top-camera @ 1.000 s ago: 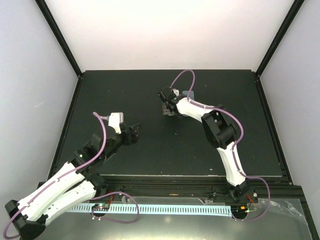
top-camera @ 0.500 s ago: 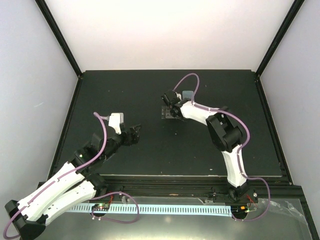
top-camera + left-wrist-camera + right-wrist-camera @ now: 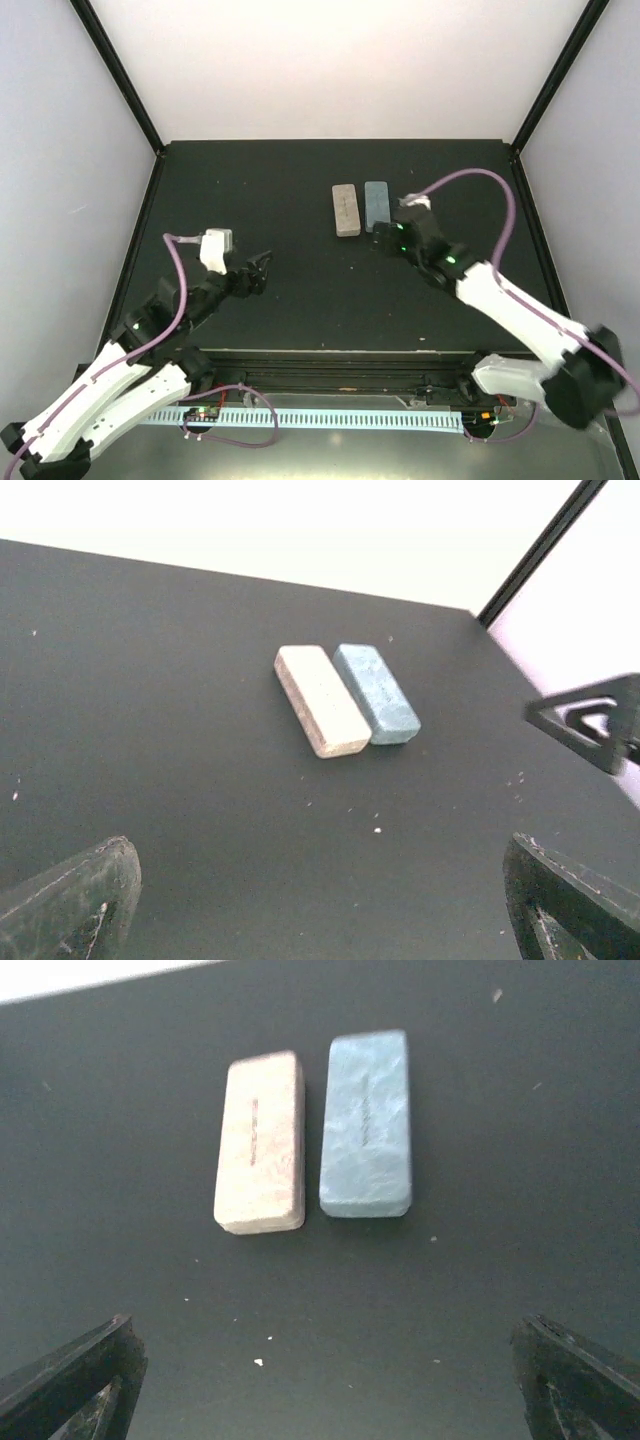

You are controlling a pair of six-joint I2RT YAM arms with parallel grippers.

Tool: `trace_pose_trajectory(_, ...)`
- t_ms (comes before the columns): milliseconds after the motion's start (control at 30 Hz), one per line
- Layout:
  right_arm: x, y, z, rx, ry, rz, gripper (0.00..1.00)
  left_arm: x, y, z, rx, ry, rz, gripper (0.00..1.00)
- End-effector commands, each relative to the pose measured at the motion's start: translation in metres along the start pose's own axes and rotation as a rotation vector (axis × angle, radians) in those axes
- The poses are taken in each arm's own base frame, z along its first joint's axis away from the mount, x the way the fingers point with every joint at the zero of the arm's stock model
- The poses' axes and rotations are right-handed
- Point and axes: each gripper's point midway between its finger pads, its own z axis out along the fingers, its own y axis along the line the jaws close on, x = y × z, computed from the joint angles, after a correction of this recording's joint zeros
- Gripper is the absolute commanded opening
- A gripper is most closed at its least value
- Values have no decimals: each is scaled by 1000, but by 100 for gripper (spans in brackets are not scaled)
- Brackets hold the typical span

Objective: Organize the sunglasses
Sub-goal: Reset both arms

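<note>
No sunglasses show in any view. A beige case and a blue-grey case lie shut, side by side, at the middle back of the black table. Both show in the left wrist view, the beige case and the blue-grey case, and in the right wrist view, the beige case and the blue-grey case. My right gripper is open and empty, just near and right of the cases. My left gripper is open and empty, well to the near left of them.
The black table has a raised rim on all sides but the back and white walls behind. Small white specks lie on the mat near the cases. My right gripper's finger shows at the right of the left wrist view.
My right arm has pulled back from over the cases toward the near right, uncovering both cases. My left arm has drawn back slightly to the left.
</note>
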Motion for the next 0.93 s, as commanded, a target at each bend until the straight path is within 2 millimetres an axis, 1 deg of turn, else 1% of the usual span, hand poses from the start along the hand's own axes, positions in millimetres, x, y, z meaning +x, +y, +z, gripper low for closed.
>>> trace_pose_trajectory(0, -9, -35, -64, 20, -138, 27, 100, -30, -3, -34, 26, -99, 12, 99)
trace_pose_trajectory(133, -14, -61, -119, 11, -269, 43, 100, -47, 2, -61, 22, -178, 7, 99)
trace_pose_trajectory(233, -18, -82, -153, 39, -347, 64, 100, -59, 8, -80, 6, -231, 8, 99)
trace_pose_trajectory(333, -21, -101, -181, 71, -404, 91, 100, -70, 17, -96, -37, -280, 11, 99)
trace_pose_trajectory(467, -24, -122, -211, 118, -468, 116, 100, -79, 23, -109, -61, -322, 19, 99)
trace_pose_trajectory(600, -25, -136, -223, 163, -520, 132, 100, -79, 22, -110, -58, -327, 24, 99)
trace_pose_trajectory(700, -26, -140, -228, 170, -537, 140, 100, -77, 21, -108, -52, -322, 26, 99)
trace_pose_trajectory(900, -27, -140, -232, 166, -548, 147, 100, -77, 22, -108, -55, -318, 33, 99)
